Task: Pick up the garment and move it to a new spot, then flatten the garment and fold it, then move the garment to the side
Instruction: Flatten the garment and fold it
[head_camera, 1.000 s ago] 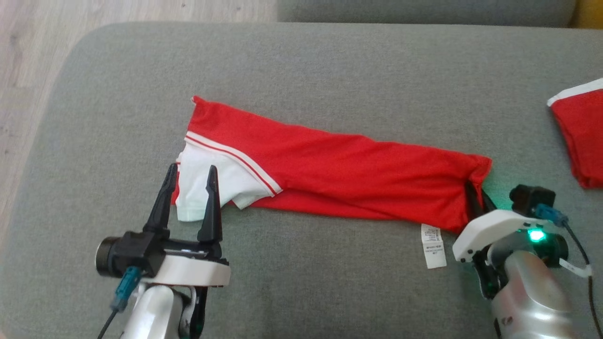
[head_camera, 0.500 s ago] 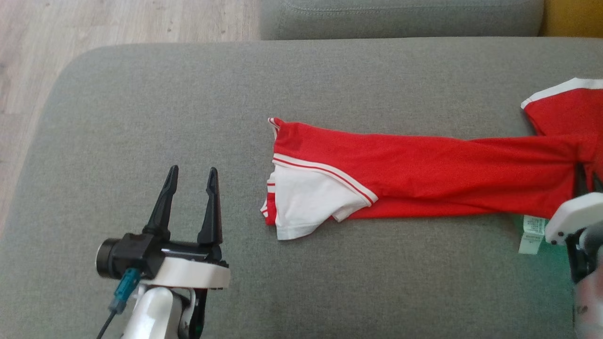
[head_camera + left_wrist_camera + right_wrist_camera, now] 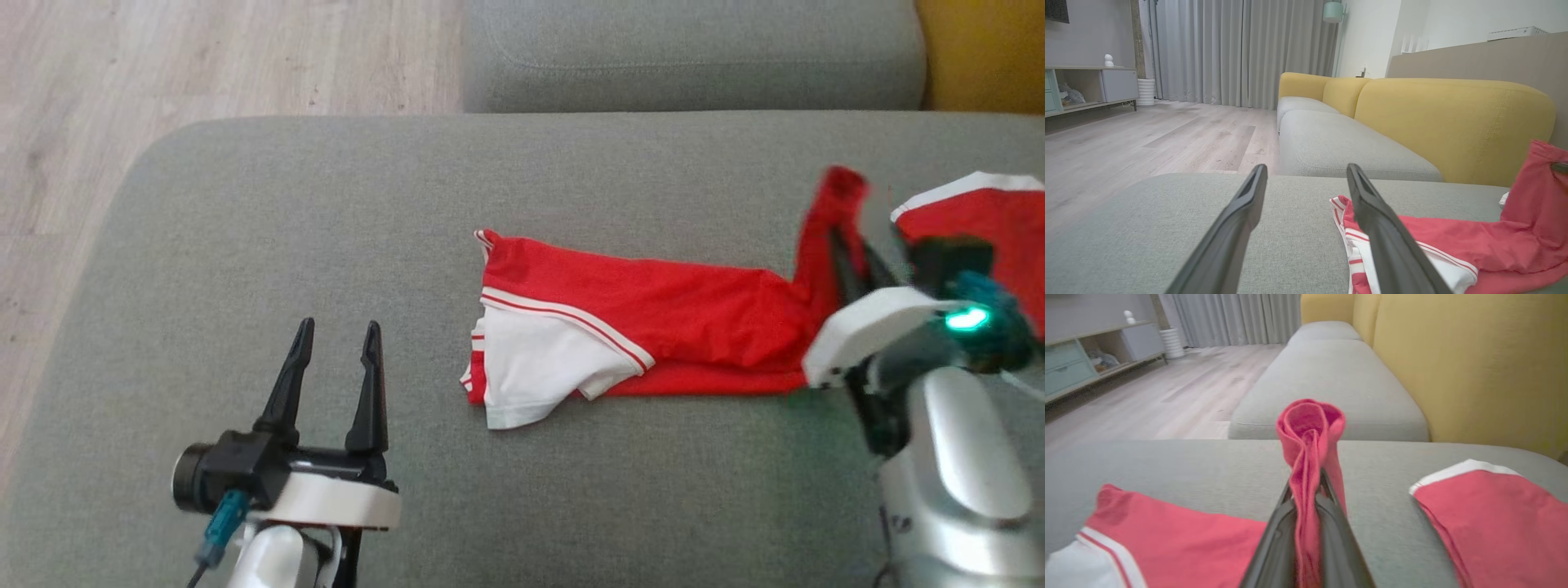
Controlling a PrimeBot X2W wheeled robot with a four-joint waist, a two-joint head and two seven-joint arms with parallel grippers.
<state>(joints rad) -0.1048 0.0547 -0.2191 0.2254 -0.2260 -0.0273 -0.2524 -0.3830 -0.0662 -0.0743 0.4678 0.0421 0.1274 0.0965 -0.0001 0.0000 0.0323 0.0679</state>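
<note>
Lifted since before: garment (image 3: 653, 327) end, now raised off the cushion (image 3: 326, 204) by our right pincer (image 3: 1307, 479), clenched on it, we judge for folding. Rest trails left of it. Our left pincer (image 3: 340, 323) gapes, idle.

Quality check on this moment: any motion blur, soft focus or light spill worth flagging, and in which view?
Head view: the right gripper and the raised end of the garment are smeared with motion blur, and the green lamp on that wrist blooms; the left gripper is crisp. Right wrist view: soft and hazy throughout. Left wrist view: sharp, evenly lit, no glare.
</note>
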